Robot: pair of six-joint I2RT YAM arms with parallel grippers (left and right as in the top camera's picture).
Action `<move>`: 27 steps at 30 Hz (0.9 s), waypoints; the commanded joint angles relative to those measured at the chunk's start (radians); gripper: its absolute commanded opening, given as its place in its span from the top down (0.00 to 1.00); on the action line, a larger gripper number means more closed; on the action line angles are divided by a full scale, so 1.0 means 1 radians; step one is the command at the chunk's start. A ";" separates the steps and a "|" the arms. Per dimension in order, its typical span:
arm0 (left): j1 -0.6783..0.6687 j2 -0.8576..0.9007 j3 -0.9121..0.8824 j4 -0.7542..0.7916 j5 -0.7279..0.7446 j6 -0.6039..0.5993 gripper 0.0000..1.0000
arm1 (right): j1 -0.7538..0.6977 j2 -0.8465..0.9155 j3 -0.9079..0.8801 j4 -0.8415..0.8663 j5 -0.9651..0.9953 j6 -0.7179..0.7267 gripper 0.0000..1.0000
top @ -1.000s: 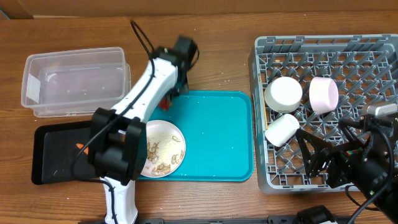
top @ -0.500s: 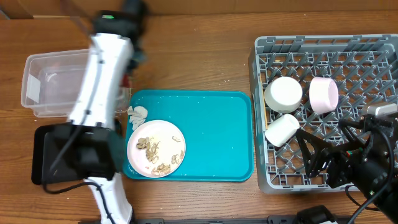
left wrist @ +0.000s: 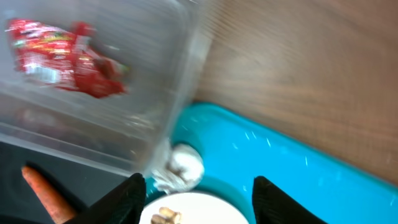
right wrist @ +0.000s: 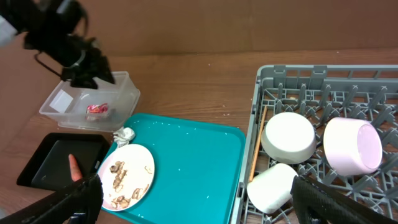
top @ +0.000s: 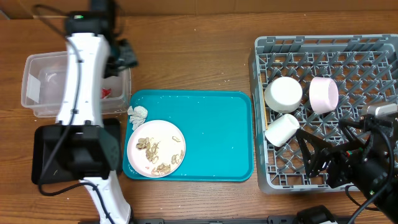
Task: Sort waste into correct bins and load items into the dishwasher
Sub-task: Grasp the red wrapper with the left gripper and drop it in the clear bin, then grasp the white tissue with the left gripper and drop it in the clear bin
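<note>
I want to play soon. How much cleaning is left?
Done: the red wrapper is in the clear tub, the carrot on the black tray, two bowls and a cup in the rack. In hand: nothing; the left hand is open. Left: the tissue and the plate of scraps.

A teal serving tray (top: pixel 217 137) lies flat near the middle of the brown wooden table (top: pixel 205 56).

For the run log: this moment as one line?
left gripper open at tub | red wrapper in tub | right gripper open | plate on teal tray
</note>
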State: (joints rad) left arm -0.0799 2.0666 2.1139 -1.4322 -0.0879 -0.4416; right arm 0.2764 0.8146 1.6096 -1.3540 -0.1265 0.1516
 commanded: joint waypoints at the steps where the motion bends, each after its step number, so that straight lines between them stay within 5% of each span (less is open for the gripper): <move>1: -0.130 -0.032 -0.016 -0.029 -0.156 0.012 0.37 | -0.001 -0.005 -0.001 0.003 0.001 -0.011 0.00; 6: -0.233 -0.026 -0.174 0.015 -0.251 -0.122 0.36 | -0.001 -0.005 -0.001 0.003 0.001 -0.011 0.00; 15: -0.201 -0.026 -0.509 0.116 -0.343 -0.295 0.43 | -0.001 -0.005 -0.001 0.003 0.002 -0.011 0.00; 21: -0.188 -0.026 -0.616 0.223 -0.341 -0.306 0.44 | -0.001 -0.005 -0.001 0.003 0.001 -0.011 0.00; 27: -0.188 -0.026 -0.691 0.325 -0.321 -0.307 0.61 | -0.001 -0.005 -0.001 0.003 0.001 -0.011 0.00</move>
State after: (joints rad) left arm -0.2665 2.0556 1.4555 -1.1229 -0.4004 -0.7307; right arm 0.2764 0.8146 1.6096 -1.3544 -0.1265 0.1520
